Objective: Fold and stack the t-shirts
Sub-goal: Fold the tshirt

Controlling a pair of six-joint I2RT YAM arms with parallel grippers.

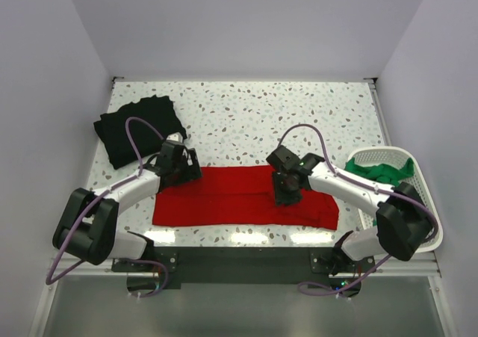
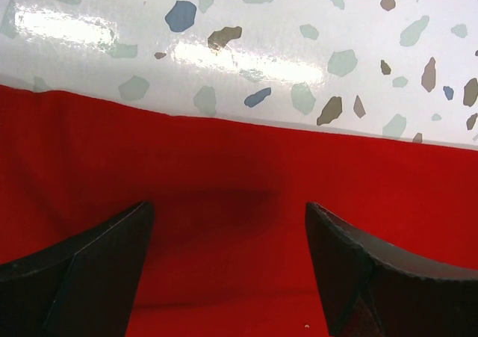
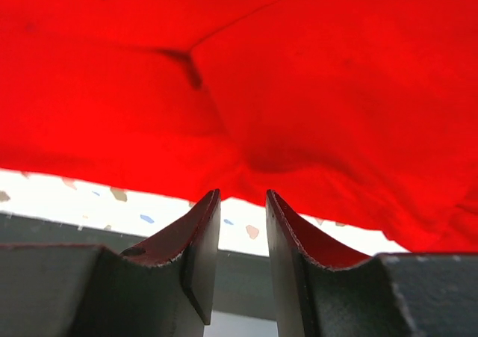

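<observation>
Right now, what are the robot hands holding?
Left gripper: nothing, open above the red t-shirt. Right gripper: nothing, partly open above its near edge.

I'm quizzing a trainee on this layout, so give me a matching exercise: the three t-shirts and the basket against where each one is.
Things:
1. red t-shirt
2. black t-shirt
3. green t-shirt
4. white basket

Places:
A. inside the basket
B. at the right edge of the table
C. at the far left of the table
D. spread along the near edge, in the middle

Pairs: 1-D, 2-C, 3-A, 4-B
</observation>
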